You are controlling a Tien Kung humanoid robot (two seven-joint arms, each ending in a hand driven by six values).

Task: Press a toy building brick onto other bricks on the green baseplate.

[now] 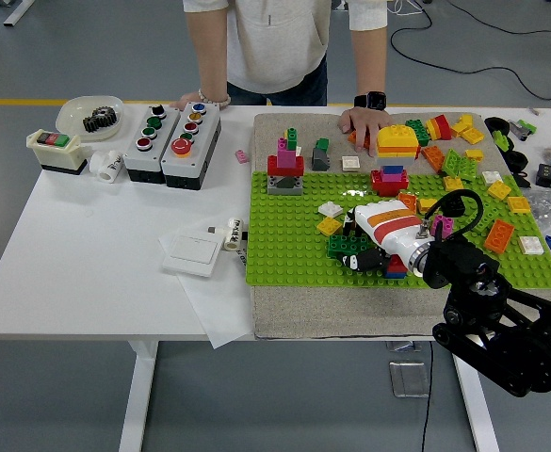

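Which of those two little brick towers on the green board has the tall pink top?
The left tower, far from the robot's hand: pink bricks on red over grey. The other tower is red with a blue top.

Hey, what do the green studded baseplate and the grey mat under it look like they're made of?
The green studded baseplate looks like rigid moulded plastic: even bright colour, a regular grid of studs, straight edges. The grey mat under it seems to be woven fabric or felt: matte, speckled, soft-looking at its border, though the weave is too fine to confirm.
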